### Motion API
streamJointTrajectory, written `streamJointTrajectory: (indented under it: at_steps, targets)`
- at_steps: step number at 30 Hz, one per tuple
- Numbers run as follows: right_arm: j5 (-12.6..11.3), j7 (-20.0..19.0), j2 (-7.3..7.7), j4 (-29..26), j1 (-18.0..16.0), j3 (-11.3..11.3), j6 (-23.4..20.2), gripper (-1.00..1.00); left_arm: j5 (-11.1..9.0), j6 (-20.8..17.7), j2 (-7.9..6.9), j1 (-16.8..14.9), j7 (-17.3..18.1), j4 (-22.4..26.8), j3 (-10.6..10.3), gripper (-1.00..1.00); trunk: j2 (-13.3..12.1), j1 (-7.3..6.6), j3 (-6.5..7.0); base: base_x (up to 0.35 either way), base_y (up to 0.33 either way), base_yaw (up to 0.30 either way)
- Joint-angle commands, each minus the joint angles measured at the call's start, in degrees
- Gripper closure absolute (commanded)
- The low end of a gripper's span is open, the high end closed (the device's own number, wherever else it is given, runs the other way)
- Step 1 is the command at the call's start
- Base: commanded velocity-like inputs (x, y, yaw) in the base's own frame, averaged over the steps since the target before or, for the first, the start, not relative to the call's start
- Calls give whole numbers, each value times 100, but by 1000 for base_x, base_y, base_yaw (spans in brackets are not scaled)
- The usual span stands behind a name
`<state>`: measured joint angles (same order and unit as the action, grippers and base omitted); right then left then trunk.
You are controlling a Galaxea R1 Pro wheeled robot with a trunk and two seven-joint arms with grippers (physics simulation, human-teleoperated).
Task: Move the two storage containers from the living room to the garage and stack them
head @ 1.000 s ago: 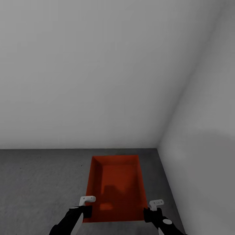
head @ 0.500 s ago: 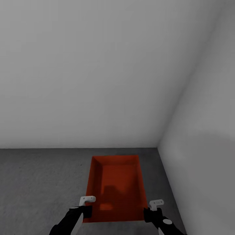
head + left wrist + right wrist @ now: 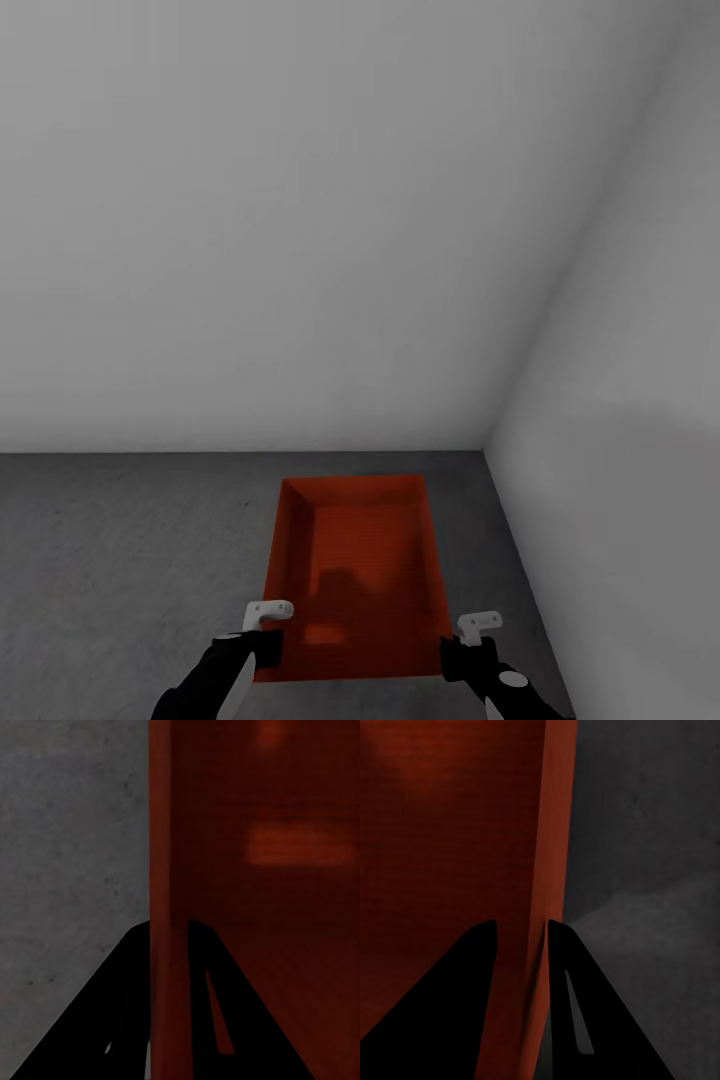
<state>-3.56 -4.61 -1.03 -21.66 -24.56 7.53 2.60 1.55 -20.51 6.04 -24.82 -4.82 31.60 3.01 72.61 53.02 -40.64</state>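
One rust-red open-top storage container (image 3: 355, 570) sits in the garage corner over the dark grey concrete floor (image 3: 120, 560); I cannot tell whether it rests on it. My left gripper (image 3: 268, 628) is shut on the container's left wall near the front corner. In the left wrist view the black fingers (image 3: 127, 967) straddle the red wall (image 3: 169, 855) of this container (image 3: 262, 907). My right gripper (image 3: 472, 640) is shut on the right wall, whose edge (image 3: 551, 832) runs between the fingers (image 3: 566, 967). The other container is out of view.
A plain white-grey back wall (image 3: 300, 250) stands just beyond the container's far end. The right wall (image 3: 620, 480) runs close along its right side, leaving a narrow strip of floor (image 3: 645, 832). Open concrete spreads to the left (image 3: 67, 832).
Almost nothing: the line where the back wall meets the floor has crept slightly up the picture, while the container and both grippers hold their places.
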Motion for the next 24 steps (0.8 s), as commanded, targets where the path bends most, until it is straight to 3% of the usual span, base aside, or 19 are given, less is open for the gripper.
streamJointTrajectory:
  at_steps: [1, 8, 24]
  targets:
    - [-55, -22, -38, 12, 4, 295, 21, 100, 127, -41, 14, -5, -28, 171, 112, 100, 44, 22, -23, 0, 0, 0]
    - [-54, -22, -38, 12, 4, 297, 21, 100, 127, -41, 19, -5, -28, 171, 112, 100, 325, 176, -149, 0, 0, 0]
    - [-57, -22, -38, 12, 4, 294, 21, 100, 127, -41, 19, -5, -28, 171, 112, 100, 325, 176, -149, 0, 0, 0]
